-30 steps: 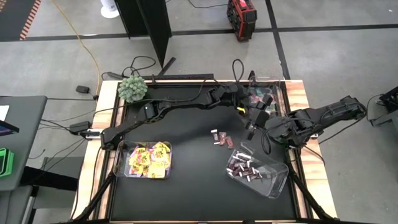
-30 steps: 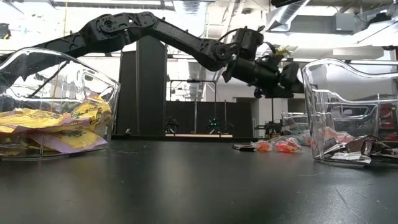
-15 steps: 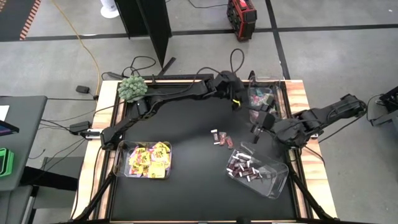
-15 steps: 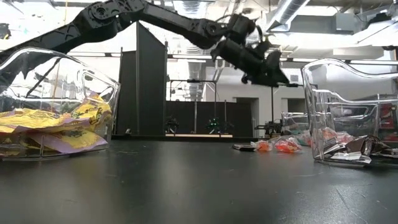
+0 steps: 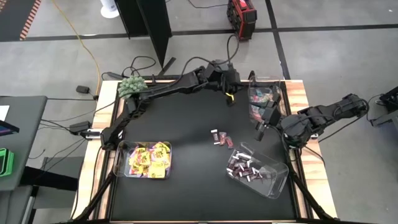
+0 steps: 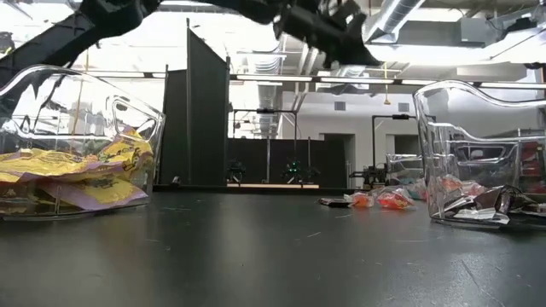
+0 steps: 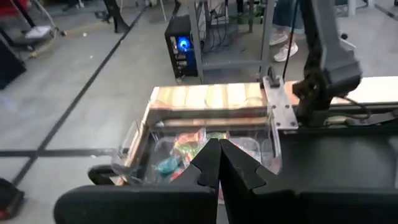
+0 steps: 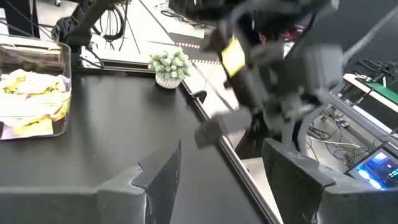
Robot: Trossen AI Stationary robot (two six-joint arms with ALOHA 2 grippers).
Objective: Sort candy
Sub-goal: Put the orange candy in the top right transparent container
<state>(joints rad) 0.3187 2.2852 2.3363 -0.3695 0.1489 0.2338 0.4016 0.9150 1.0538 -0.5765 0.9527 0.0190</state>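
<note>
The candy lies sorted by kind: yellow packets in a clear bin [image 5: 149, 160], dark bars in a tilted clear bin [image 5: 255, 171], teal-and-pink pieces in the far right bin [image 5: 261, 98]. A few loose pieces [image 5: 221, 138] rest on the black tabletop between them and show in the low view [image 6: 375, 200]. My left gripper [image 7: 219, 158] is shut and holds nothing. It hangs high above the table's far middle [image 5: 235, 87], pointing at the far right bin [image 7: 186, 146]. My right gripper [image 8: 227, 186] stands open over the table's right side [image 5: 264, 121], clear of everything.
A fuzzy green plant [image 5: 132, 87] stands at the far left corner. The wooden table rim [image 5: 297, 99] runs beside the far right bin. Black tabletop lies bare in the middle and along the near edge [image 5: 199, 193]. The room beyond holds stands and cables.
My left gripper has risen well above the table and drawn back from over the far right bin toward the far edge and the left. My right gripper has edged a little toward the table's right side. No candy has moved.
</note>
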